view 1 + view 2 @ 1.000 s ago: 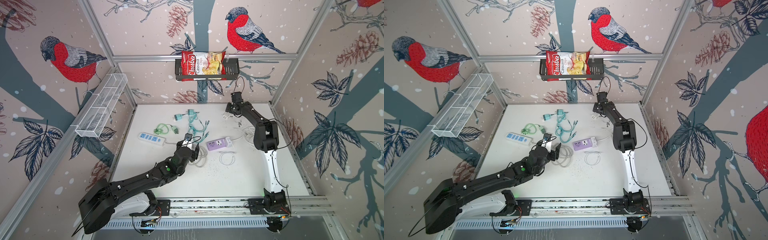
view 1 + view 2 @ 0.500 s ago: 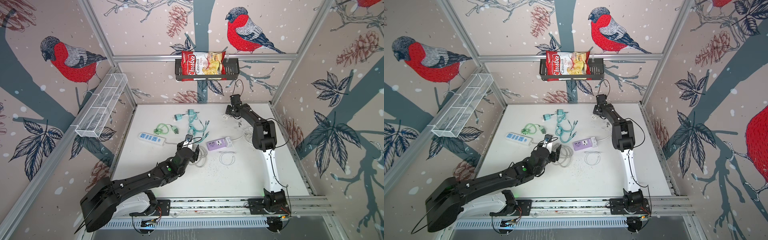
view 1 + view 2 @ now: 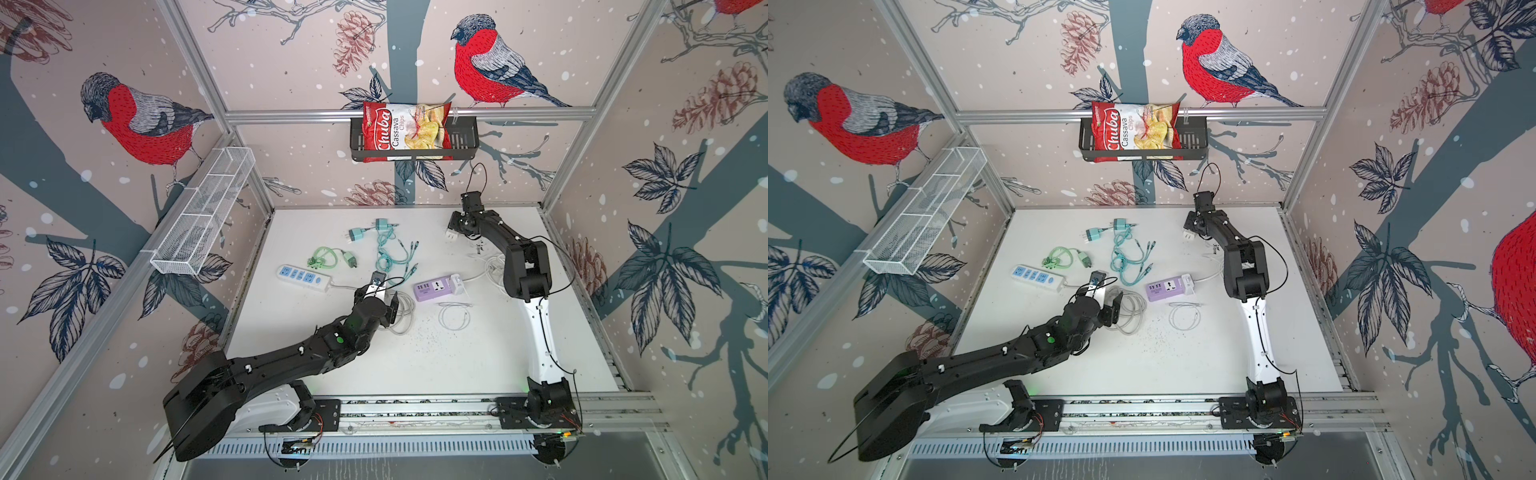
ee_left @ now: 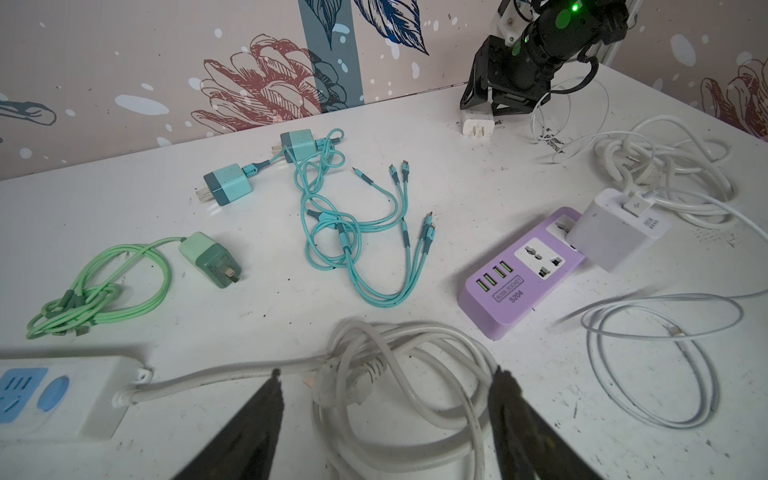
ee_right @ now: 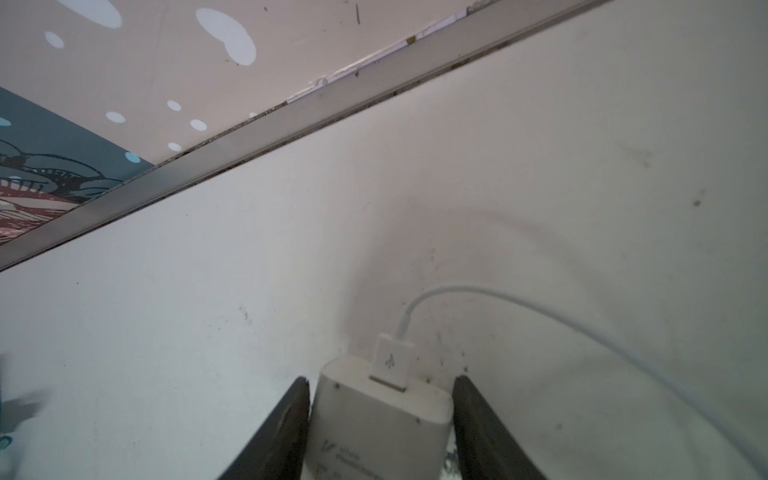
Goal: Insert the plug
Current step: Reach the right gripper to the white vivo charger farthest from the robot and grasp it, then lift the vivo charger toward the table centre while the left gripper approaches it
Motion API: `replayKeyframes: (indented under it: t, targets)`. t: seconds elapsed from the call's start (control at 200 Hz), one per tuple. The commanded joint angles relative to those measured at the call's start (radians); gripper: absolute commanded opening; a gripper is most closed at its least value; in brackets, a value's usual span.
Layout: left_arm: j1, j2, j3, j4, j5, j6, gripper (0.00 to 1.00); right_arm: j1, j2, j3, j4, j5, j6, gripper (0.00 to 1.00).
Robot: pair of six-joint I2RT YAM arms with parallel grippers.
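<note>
My right gripper (image 3: 453, 232) (image 3: 1190, 232) (image 5: 382, 379) is shut on the plug (image 5: 378, 419), a white charger block with a white USB cable in its end. It holds the plug (image 4: 478, 126) low over the table near the back wall, prongs pointing down. The purple power strip (image 3: 434, 286) (image 3: 1167, 287) (image 4: 523, 270) lies mid-table, with another white charger (image 4: 615, 228) seated in one socket. My left gripper (image 3: 384, 297) (image 3: 1109, 301) (image 4: 386, 372) hangs open over a coil of thick white cable (image 4: 399, 374), to the left of the purple strip.
A white-and-blue power strip (image 3: 303, 277) (image 4: 54, 395) lies left of my left gripper. Teal chargers and cables (image 3: 386, 249), a green charger with cable (image 3: 328, 262), and thin white cable loops (image 3: 455, 318) are scattered about. A black basket with a chips bag (image 3: 405, 131) hangs on the back wall.
The right arm has shifted slightly near the back wall with the plug still gripped. The left gripper has barely moved.
</note>
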Motion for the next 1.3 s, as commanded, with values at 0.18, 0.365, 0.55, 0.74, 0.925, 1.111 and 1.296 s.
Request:
replayKeyframes:
  t: [0.18,0.365,0.55,0.74,0.925,1.111,1.296]
  targets:
    - [0.002,0.020,-0.012,0.073,0.002,0.014,0.77,0.024,-0.011,-0.020,-0.083,-0.065,0.002,0.50]
    - [0.019,0.069,-0.008,0.140,0.022,0.031,0.78,0.068,-0.100,-0.154,-0.094,-0.047,0.027,0.49]
    - [0.055,0.137,0.013,0.216,0.062,0.059,0.78,0.108,-0.190,-0.316,-0.067,-0.045,0.083,0.48]
    - [0.072,0.246,0.058,0.296,0.090,0.098,0.77,0.146,-0.262,-0.469,-0.005,-0.077,0.134,0.48]
    - [0.090,0.376,0.129,0.380,0.129,0.136,0.77,0.172,-0.326,-0.574,0.036,-0.102,0.171,0.50]
    - [0.125,0.513,0.221,0.437,0.218,0.146,0.77,0.160,-0.407,-0.702,0.134,-0.203,0.214,0.54]
    - [0.135,0.626,0.327,0.441,0.294,0.162,0.77,0.126,-0.453,-0.718,0.170,-0.276,0.213,0.59]
